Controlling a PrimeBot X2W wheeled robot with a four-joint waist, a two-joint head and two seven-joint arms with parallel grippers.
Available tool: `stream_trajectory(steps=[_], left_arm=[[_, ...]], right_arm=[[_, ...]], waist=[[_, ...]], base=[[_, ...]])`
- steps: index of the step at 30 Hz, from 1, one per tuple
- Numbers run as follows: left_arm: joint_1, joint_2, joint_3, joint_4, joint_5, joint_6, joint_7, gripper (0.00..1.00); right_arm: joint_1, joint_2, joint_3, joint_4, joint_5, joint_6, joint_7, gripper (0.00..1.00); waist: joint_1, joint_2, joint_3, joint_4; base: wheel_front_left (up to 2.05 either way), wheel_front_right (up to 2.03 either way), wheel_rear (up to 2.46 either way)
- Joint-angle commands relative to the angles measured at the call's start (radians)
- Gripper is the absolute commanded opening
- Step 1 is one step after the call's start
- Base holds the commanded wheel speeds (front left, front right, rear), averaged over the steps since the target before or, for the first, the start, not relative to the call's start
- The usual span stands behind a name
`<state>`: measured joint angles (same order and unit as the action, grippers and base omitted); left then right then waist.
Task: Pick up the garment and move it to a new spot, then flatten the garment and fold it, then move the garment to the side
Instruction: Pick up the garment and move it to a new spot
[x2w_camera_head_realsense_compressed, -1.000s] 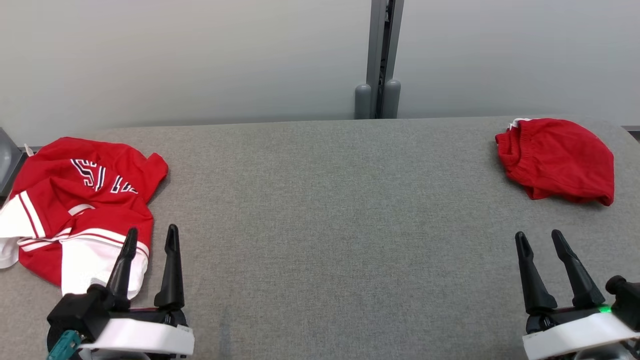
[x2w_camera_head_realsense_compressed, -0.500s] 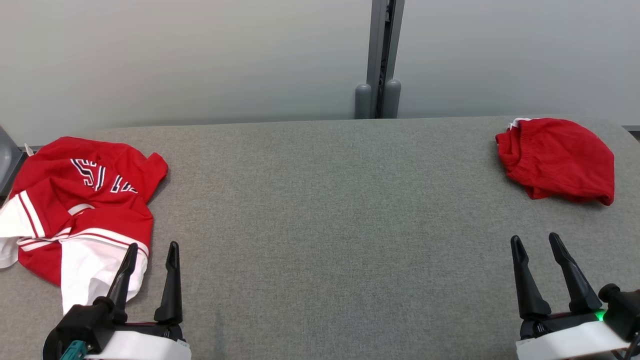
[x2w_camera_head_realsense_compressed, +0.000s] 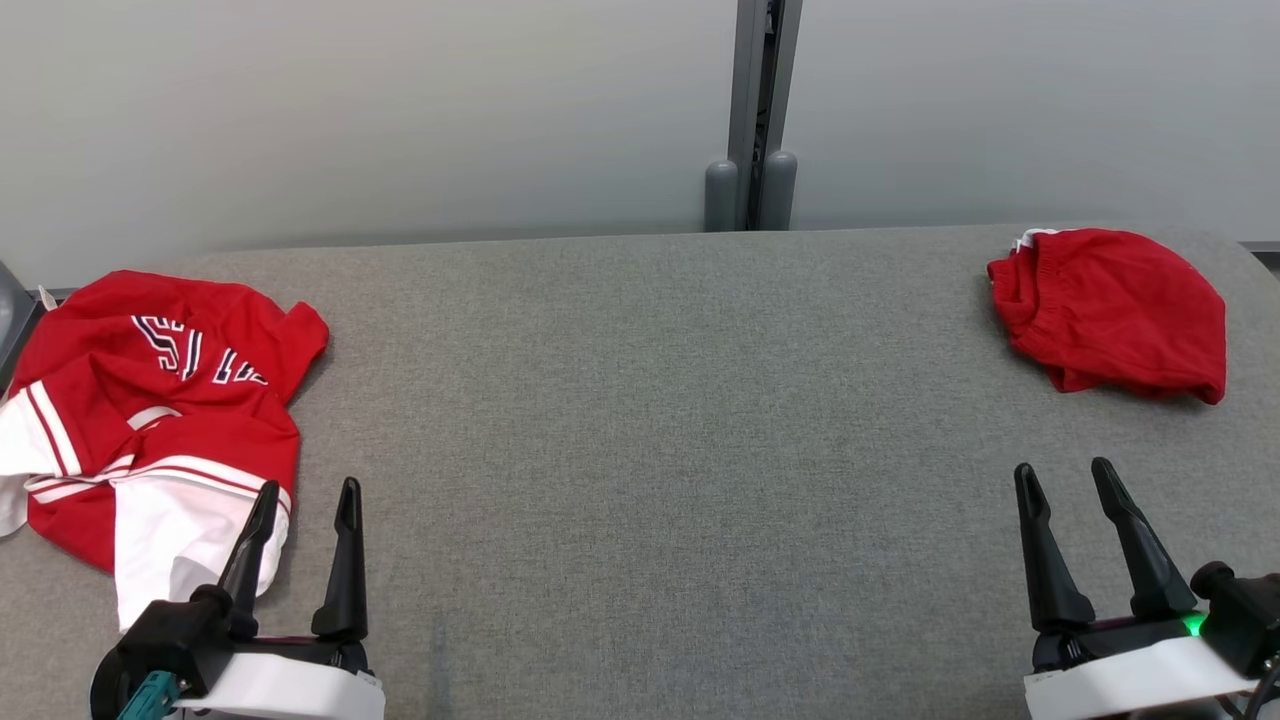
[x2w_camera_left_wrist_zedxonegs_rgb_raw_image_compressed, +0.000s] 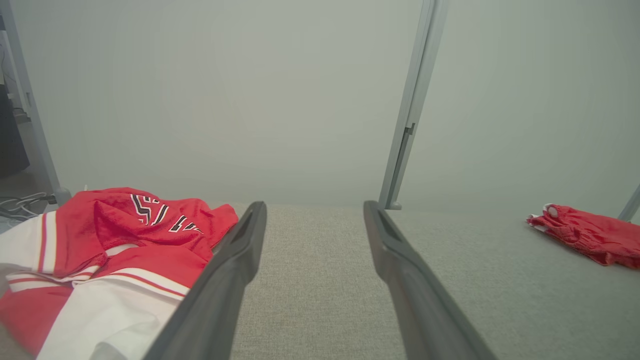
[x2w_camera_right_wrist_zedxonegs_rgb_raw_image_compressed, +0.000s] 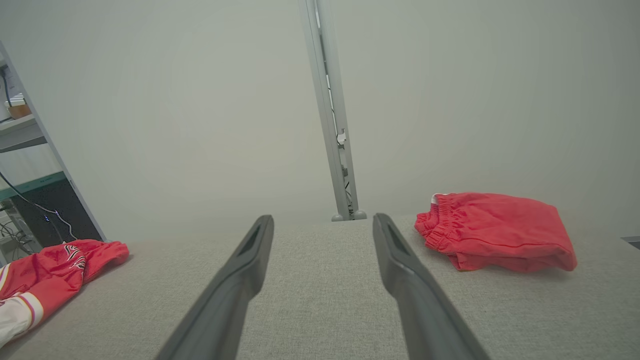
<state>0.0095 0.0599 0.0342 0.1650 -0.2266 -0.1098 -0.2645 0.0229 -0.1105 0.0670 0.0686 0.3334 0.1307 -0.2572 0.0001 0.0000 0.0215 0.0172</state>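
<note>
Both grippers have stayed almost still since a second ago. The head view has slid slightly, so the camera has shifted, and the garments lie where they were.

The left gripper (x2w_camera_head_realsense_compressed: 308, 485) hovers near left with its two dark fingers spread apart and nothing between them. Its outer finger (x2w_camera_head_realsense_compressed: 250, 550) crosses the white hem of the jersey (x2w_camera_head_realsense_compressed: 150, 420) in the head view. I cannot tell whether it touches the cloth or only passes in front of it. The right gripper (x2w_camera_head_realsense_compressed: 1060, 465) hovers near right, also spread wide and holding nothing. Its white base is cut off by the bottom edge.

I count two garments on the grey table (x2w_camera_head_realsense_compressed: 640, 450). The red and white jersey lies crumpled at the left, just beside the left gripper. Its left edge runs out of the picture, and its lettering is folded over, so I cannot read it. The red shorts (x2w_camera_head_realsense_compressed: 1115, 310) lie in a compact heap at the far right, well apart from the right gripper, and I cannot see inside the bundle. Both wrist views are hazy.

One grey post (x2w_camera_head_realsense_compressed: 752, 110) with two rounded feet stands beyond the far edge, against a pale wall (x2w_camera_head_realsense_compressed: 400, 120).
</note>
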Motion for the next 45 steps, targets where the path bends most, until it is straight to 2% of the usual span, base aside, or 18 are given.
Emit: stream_trajectory(steps=[1,8,15,34,45], left_arm=[[-0.024,0.004,0.006,0.002,0.007,-0.005,-0.002,1.0],[-0.021,-0.001,0.012,0.013,0.014,-0.012,-0.002,1.0],[-0.028,-0.004,0.016,0.035,0.014,-0.017,-0.002,1.0],[-0.042,-0.007,0.032,0.067,0.013,-0.019,-0.002,1.0],[-0.056,-0.008,0.034,0.094,0.002,-0.019,-0.002,1.0]], right_arm=[[-0.014,-0.004,-0.003,-0.006,0.0,0.0,-0.008,1.0],[-0.01,-0.003,-0.005,-0.005,0.0,0.0,-0.008,1.0],[-0.005,-0.007,0.006,0.001,0.008,0.0,-0.008,1.0],[-0.029,-0.011,0.064,0.031,0.027,0.0,-0.007,1.0],[-0.039,-0.016,0.084,0.037,0.034,0.0,-0.007,1.0]], waist=[[-0.0001,0.0,0.0,0.0],[-0.0001,0.0,-0.004,0.01],[-0.0001,0.0,-0.011,0.054],[-0.0001,0.0,-0.01,0.307],[-0.0001,0.0,-0.008,0.399]], base=[[0.0,0.0,0.0],[0.0,0.0,0.0],[0.0,0.0,0.0],[0.0,0.0,0.0],[0.0,0.0,0.0]])
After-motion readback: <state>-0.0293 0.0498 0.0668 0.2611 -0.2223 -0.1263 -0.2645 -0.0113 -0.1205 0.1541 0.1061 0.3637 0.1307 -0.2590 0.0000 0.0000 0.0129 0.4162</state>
